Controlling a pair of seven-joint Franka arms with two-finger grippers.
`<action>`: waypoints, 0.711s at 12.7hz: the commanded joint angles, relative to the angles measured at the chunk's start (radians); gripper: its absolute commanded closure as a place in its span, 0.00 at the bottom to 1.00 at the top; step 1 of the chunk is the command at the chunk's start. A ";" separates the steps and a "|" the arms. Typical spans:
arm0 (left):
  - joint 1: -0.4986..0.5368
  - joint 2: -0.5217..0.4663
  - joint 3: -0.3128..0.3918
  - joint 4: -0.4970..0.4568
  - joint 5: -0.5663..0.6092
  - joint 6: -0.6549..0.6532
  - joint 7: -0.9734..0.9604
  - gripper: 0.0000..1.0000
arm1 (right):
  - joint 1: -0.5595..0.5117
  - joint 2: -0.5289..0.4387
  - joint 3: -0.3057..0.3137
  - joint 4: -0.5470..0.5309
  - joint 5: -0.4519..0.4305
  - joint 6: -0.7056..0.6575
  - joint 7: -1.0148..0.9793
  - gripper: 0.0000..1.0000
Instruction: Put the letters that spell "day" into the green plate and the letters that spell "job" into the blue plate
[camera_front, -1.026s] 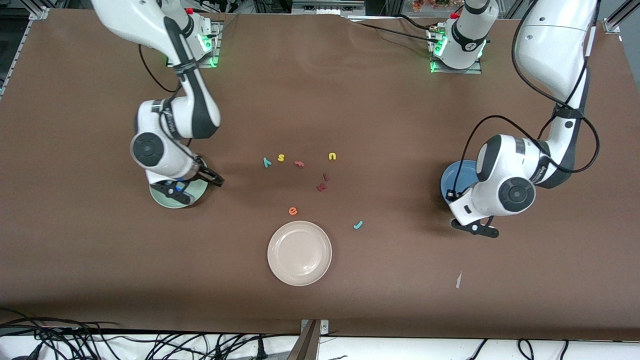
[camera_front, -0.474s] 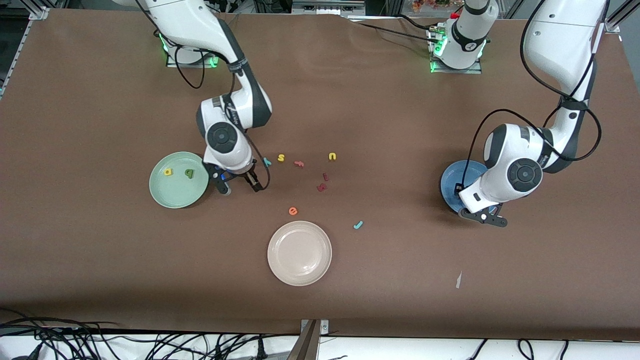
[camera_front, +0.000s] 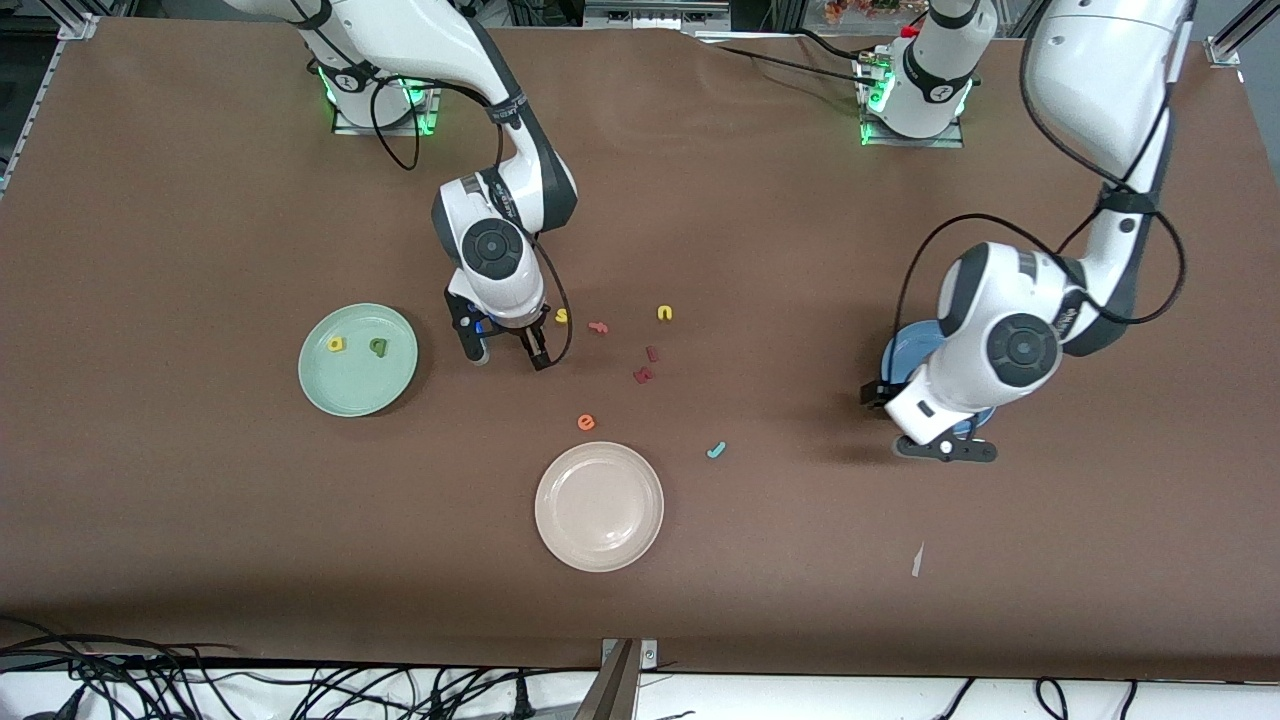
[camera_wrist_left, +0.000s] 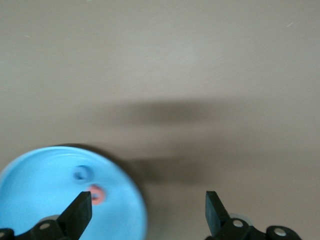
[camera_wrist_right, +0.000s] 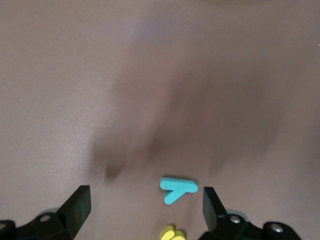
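While the left claw (camera_wrist_left: 145, 212) is hanging spread over the blue plate (camera_wrist_left: 45, 175), we are centring the wide-open right claw (camera_wrist_right: 145, 210) on the teal y (camera_wrist_right: 177, 188) just below before closing.

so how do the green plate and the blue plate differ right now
The green plate holds a yellow letter and a dark green letter; the blue plate holds a blue ring and a pinkish-red letter. The green plate sits uncovered; the left tool is partly over the blue. Both are round and rimmed.
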 joint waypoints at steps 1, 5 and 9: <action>-0.095 0.134 0.007 0.182 -0.026 -0.036 -0.224 0.00 | 0.002 0.001 0.002 -0.037 0.017 0.058 0.006 0.01; -0.139 0.220 0.007 0.314 -0.136 -0.071 -0.387 0.00 | 0.002 -0.008 0.025 -0.063 0.024 0.066 0.006 0.06; -0.203 0.324 0.011 0.463 -0.172 -0.071 -0.583 0.00 | 0.002 -0.010 0.041 -0.082 0.024 0.066 0.002 0.22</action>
